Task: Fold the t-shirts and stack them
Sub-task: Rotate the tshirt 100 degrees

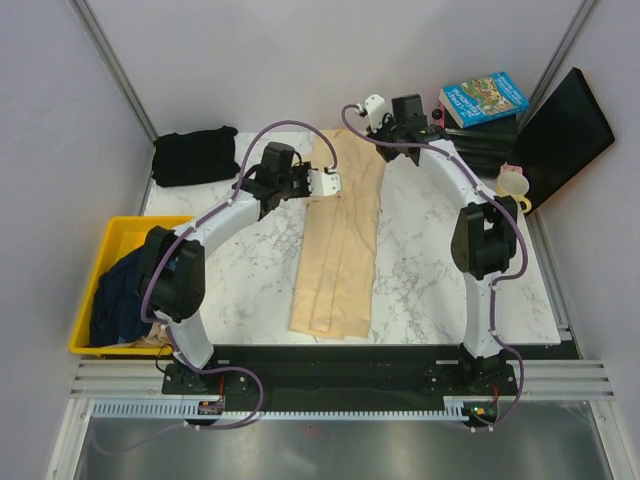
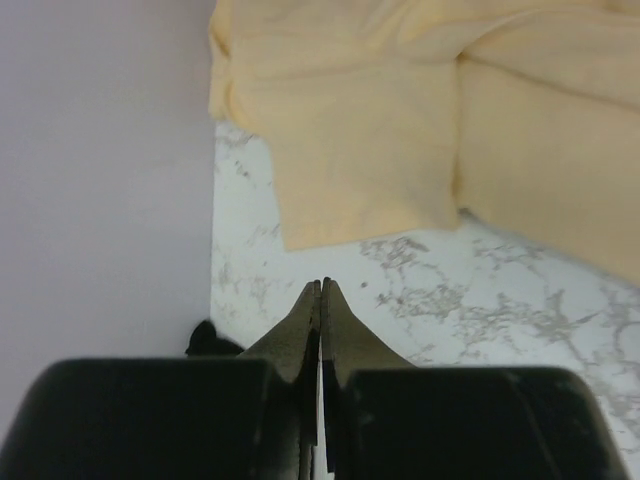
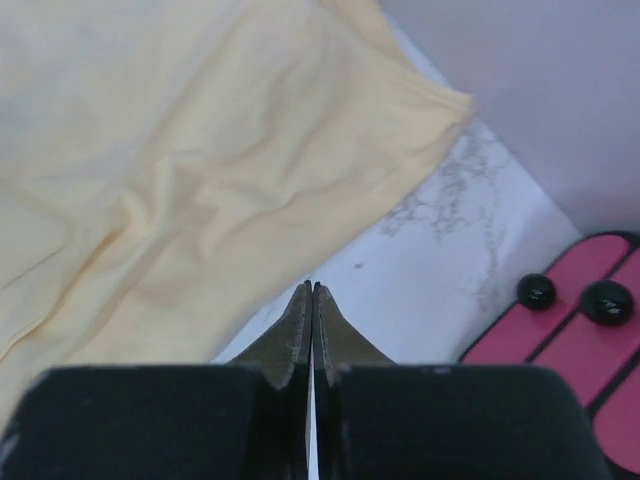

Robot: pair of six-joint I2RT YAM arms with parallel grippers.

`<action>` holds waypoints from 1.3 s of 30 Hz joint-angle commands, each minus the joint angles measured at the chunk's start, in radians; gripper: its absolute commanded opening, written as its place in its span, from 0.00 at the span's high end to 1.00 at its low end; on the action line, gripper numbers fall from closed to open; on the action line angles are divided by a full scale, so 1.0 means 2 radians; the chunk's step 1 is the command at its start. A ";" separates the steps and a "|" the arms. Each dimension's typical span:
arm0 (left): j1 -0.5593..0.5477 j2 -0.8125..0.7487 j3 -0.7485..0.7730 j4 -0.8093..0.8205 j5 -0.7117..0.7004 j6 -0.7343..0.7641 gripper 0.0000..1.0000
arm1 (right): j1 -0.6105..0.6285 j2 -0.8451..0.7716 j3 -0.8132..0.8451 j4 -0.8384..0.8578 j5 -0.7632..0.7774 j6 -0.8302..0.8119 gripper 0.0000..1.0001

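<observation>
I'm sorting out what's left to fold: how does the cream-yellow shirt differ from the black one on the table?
The cream-yellow shirt lies flat as a long narrow strip down the middle of the marble table; the black shirt sits folded in a neat rectangle at its far left corner. The cream-yellow shirt covers far more surface than the black shirt. Both rest on the table.

This is looking like a robotics lab cell: pale partition walls (image 1: 300,60) are enclosing a marble-patterned table (image 1: 420,270) sitting beside aluminium rails (image 1: 560,378).

Cream-yellow shirt (image 1: 340,240); black shirt (image 1: 195,157); yellow bin (image 1: 110,245); white-grey marbled table (image 1: 430,270).
</observation>
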 commanded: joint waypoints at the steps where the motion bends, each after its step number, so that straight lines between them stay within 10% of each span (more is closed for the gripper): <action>1: -0.012 0.000 -0.002 -0.044 0.116 -0.015 0.98 | 0.000 -0.001 -0.064 -0.140 -0.118 -0.013 1.00; 16: -0.048 0.128 0.145 -0.094 0.274 -0.039 0.98 | -0.016 0.054 -0.036 -0.158 -0.190 -0.012 1.00; 39: -0.068 0.189 0.100 -0.012 0.138 0.038 0.98 | -0.019 0.090 -0.013 -0.156 -0.207 0.000 1.00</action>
